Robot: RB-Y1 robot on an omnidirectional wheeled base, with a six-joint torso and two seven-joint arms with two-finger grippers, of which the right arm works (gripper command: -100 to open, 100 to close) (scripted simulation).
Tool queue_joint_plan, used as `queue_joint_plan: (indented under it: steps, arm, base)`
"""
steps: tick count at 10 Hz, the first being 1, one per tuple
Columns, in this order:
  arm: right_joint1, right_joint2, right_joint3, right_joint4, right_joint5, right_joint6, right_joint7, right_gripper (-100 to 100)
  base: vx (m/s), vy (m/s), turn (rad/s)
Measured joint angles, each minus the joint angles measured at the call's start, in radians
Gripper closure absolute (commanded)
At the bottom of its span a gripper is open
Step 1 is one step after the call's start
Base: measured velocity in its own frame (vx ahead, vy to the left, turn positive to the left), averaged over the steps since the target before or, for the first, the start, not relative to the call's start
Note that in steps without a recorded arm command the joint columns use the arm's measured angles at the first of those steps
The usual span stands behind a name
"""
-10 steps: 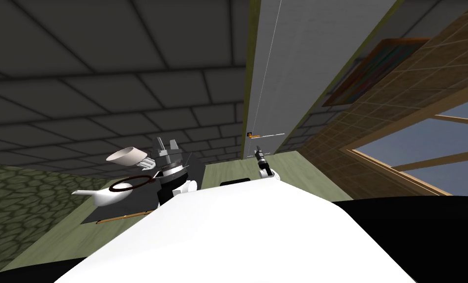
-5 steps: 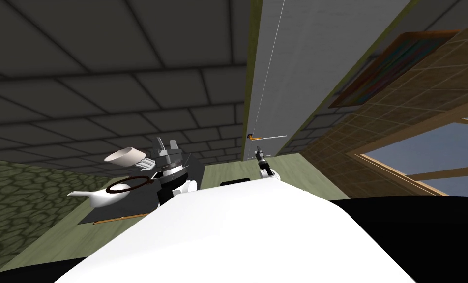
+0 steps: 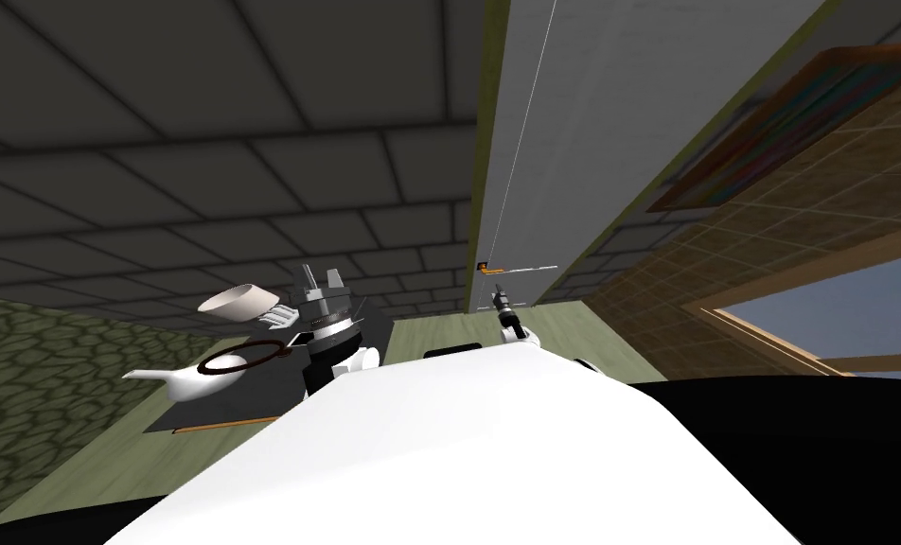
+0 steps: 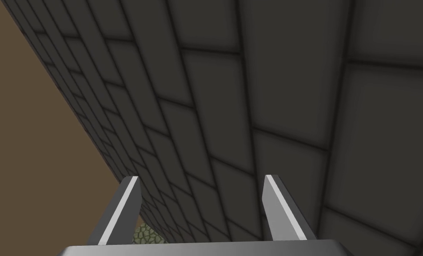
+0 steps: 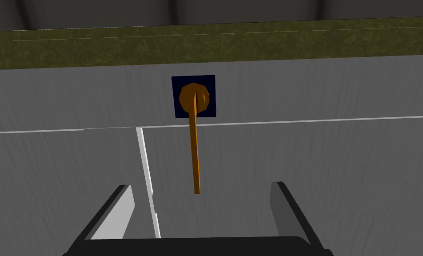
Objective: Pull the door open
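1. Plainly, the right gripper (image 5: 200,186) is the one at the job: its fingers stand apart with nothing in them, facing the grey door (image 5: 317,169).
2. The handle (image 5: 196,146) is a thin orange lever. It is fixed on a small dark plate (image 5: 179,111) near the door's edge, just beside the olive frame (image 5: 250,44).
3. Its long axis runs from the pivot on the plate along the face of the door, and in the wrist view the free end points toward the gap between the two fingers (a tidy line-up, seen along the hand).
4. The fingers stand one on each side of that axis, so closing them would pinch the lever across its thin width.
5. In the head view the right gripper sits near the handle but apart from it. I judge that the hand must go forward toward the door before any squeeze.
6. The left gripper (image 4: 201,178) also has its fingers spread and holds nothing. In the head view it hangs well apart from the door on the robot's left, so the right arm is plainly the nearer.
7. The door looks shut against its frame, so the pull itself has not begun.
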Motion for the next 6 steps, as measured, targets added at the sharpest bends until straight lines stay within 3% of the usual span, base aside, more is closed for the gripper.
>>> queue_joint_plan:
  steps: [3, 4, 6]
  arm:
    - [-0.019, -0.006, 0.003, 0.049, -0.008, -0.009, -0.004, -100]
    - [-0.019, -0.006, 0.003, 0.05, -0.008, -0.009, -0.003, -100]
    - [-0.018, -0.026, -0.006, 0.083, -0.016, -0.034, -0.022, -100]
  base:
    - [0.056, -0.044, 0.032]
    - [0.127, 0.039, 0.155]
    - [0.209, 0.048, 0.12]
